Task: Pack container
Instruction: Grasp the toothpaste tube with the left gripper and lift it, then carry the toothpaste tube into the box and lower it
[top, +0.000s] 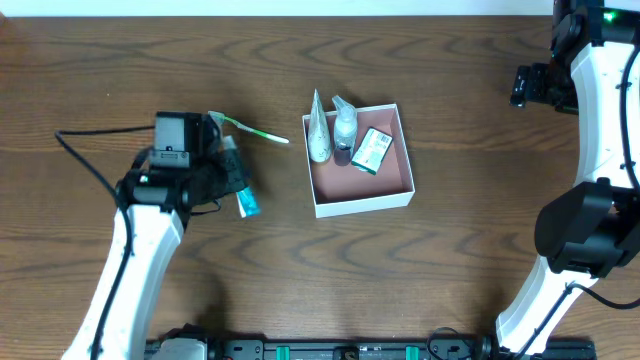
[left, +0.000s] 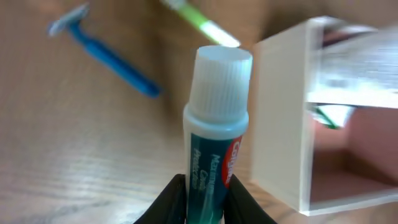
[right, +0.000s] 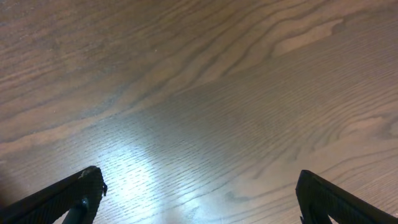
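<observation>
The container (top: 372, 186) is a shallow square box with white walls and a pink inside, at the table's middle. In it lie a white tube (top: 318, 136), a small clear bottle (top: 345, 128) and a green-and-white packet (top: 372, 151). My left gripper (top: 236, 187) is left of the container and shut on a teal toothpaste tube (top: 248, 204). In the left wrist view the tube (left: 217, 118) points its white cap forward from between the fingers (left: 205, 200), beside the container's white wall (left: 280, 118). My right gripper (top: 521, 85) is open and empty at the far right, over bare wood (right: 199, 186).
A green toothbrush (top: 256, 131) lies on the table just beyond my left gripper, and shows in the left wrist view (left: 200, 22). A blue razor (left: 106, 53) lies on the wood ahead and to the left of the tube. The right arm's base (top: 585, 230) stands at the front edge, right of the middle.
</observation>
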